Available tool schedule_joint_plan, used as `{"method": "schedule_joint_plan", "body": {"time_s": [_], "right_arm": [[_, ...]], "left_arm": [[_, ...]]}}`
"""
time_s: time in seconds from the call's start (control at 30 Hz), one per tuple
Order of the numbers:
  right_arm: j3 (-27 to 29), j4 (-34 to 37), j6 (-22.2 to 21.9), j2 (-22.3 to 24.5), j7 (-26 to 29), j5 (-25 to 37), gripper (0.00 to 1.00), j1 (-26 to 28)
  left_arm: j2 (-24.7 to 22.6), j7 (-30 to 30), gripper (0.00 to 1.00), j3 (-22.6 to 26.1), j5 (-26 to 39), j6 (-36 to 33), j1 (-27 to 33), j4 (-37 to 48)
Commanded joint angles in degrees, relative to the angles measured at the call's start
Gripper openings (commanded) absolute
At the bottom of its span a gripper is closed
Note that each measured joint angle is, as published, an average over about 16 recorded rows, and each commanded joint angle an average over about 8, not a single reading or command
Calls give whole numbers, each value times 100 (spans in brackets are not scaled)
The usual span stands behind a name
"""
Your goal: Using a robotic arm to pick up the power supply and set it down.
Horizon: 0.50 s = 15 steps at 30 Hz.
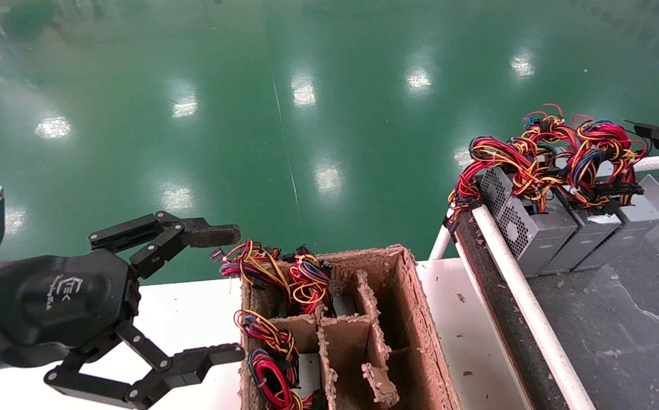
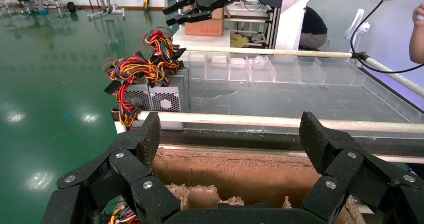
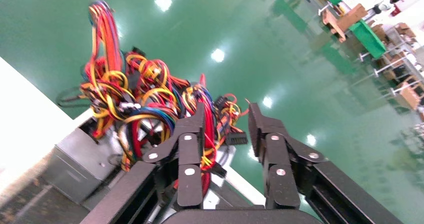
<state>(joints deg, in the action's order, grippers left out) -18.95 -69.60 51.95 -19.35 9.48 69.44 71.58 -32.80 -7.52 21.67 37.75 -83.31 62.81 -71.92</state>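
3 power supplies [image 1: 540, 228] on the bench; pulp tray [image 1: 415, 319] holds wire bundles; both grippers' jaws apart.

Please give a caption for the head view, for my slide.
Open left tool beside the cardboard tray; right tool nears the power supplies.

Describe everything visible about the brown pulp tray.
The tray is rough brown moulded pulp with frayed walls, split by partitions into compartments. It sits upright on the white table, beside the conveyor rail. Its left compartments hold power supplies with red, yellow and black wire bundles; the right ones look empty. The open left gripper hovers beside it.
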Motion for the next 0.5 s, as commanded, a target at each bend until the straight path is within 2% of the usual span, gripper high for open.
{"method": "schedule_joint_plan", "body": {"time_s": [0.03,0.2,0.5], "right_arm": [[18,7,75,2,56,-95,100,22],[151,121,388,-98,15,-545,100,81],[202,79,815,-308,-3,-894,100,-43]], "left_arm": [[0,0,100,0,0,0,0,0],[0,0,100,0,0,1,-1,1],[0,1,100,0,-1,1,-1,2]]}}
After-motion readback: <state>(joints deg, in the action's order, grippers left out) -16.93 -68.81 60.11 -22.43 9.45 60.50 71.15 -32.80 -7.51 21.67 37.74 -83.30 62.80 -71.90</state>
